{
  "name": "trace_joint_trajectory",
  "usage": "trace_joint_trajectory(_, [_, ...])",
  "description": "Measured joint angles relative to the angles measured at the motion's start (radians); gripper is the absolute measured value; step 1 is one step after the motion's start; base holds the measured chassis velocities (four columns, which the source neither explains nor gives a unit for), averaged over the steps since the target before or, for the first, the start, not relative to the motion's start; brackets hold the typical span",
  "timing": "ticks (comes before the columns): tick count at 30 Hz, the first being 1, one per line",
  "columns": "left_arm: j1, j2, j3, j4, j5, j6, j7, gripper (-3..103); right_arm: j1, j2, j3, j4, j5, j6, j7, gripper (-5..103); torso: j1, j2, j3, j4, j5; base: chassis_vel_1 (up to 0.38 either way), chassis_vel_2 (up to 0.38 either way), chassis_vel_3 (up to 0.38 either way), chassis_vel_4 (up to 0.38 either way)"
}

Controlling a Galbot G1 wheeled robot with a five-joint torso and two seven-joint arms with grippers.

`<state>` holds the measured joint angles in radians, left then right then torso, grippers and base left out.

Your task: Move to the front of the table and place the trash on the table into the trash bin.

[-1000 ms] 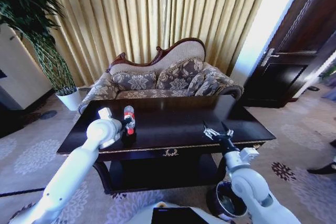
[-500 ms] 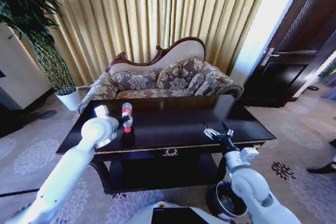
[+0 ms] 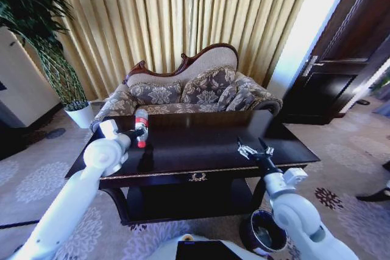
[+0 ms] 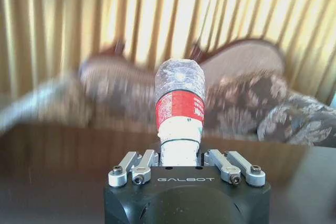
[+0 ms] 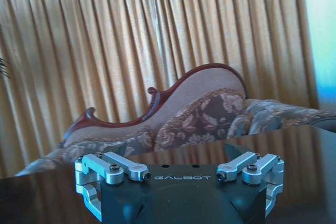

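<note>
**Bottle gripped left, bin sits far right**

With the left gripper (image 4: 181, 167) clenched on the bottle (image 3: 141, 128), fingers (image 4: 140, 162) clamp its capped end; its long axis stands roughly upright, above the worktop's (image 3: 201, 144) left rear corner. Trash bin (image 3: 263, 234) stands on the floor by the front right corner, beside the right arm. Right gripper (image 3: 255, 148) hovers over the right front edge, fingers spread, empty. Path judgement: cross over the open worktop centre, clear the front edge.
</note>
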<state>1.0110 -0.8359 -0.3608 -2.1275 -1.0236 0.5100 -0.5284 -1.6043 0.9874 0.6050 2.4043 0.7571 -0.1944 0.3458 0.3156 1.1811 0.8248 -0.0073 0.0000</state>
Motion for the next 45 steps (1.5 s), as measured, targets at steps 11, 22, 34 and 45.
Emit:
trace_joint_trajectory(11, [0.126,0.082,-0.048,-0.014,0.446,-0.332,0.276,32,-0.008,-0.162,-0.019,0.096,0.11,-0.009,0.041,100,0.0,0.0,0.0,-0.0001,0.0,0.0,0.0,0.0,0.0])
trace_joint_trajectory(22, [0.195,0.131,-0.067,-0.019,0.682,-0.531,0.363,32,0.032,-0.254,-0.036,0.099,0.167,0.001,0.053,100,0.0,0.0,0.0,0.0,0.0,0.0,0.0,0.0,0.0])
trace_joint_trajectory(34, [0.221,0.192,-0.042,-0.083,0.831,-0.618,0.362,32,0.103,-0.35,-0.128,0.097,0.17,0.032,0.043,100,0.0,0.0,0.0,-0.0001,0.0001,0.0,0.0,0.0,0.0])
trace_joint_trajectory(45, [0.223,0.257,-0.017,-0.108,0.908,-0.655,0.337,32,0.21,-0.401,-0.181,0.097,0.241,0.174,-0.056,100,0.0,0.0,0.0,-0.0003,0.0,0.0,0.0,0.0,0.0])
